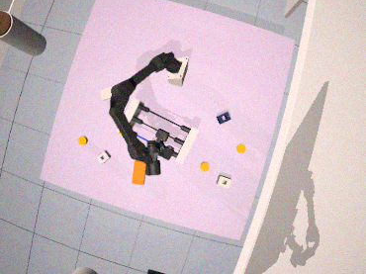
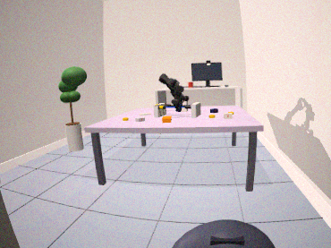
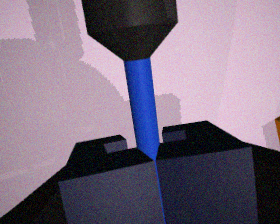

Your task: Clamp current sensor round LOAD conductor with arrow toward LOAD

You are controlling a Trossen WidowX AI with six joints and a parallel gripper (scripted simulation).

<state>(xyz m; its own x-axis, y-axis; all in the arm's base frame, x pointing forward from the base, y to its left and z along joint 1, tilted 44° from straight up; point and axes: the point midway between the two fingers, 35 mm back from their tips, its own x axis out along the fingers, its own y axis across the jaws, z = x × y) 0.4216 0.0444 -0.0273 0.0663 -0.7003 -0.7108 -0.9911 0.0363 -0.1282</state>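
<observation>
My gripper [image 1: 161, 144] [image 2: 179, 108] [image 3: 147, 157] is shut on the dark current sensor [image 3: 110, 192], at the blue conductor [image 1: 142, 137] [image 2: 169, 106] [image 3: 141, 100]. In the wrist view the sensor's two halves meet at a narrow seam, and the conductor runs in between them. The blue conductor is the frontmost of three parallel rods between two pale end blocks [image 1: 188, 145] [image 2: 196, 109]. A black collar [image 3: 131, 25] sits farther along it. The arrow and the LOAD lettering cannot be read, and the latch does not show clearly. The top and exterior views hide the sensor behind the gripper.
An orange block [image 1: 138, 173] [image 2: 166, 119] lies at the front beside the arm's wrist. A dark blue block [image 1: 224, 118] [image 2: 214, 110] is at the right. Pale blocks [image 1: 103, 156] [image 1: 224, 181] and several yellow discs [image 1: 82, 140] [image 1: 205, 166] [image 1: 240, 148] lie around the rods.
</observation>
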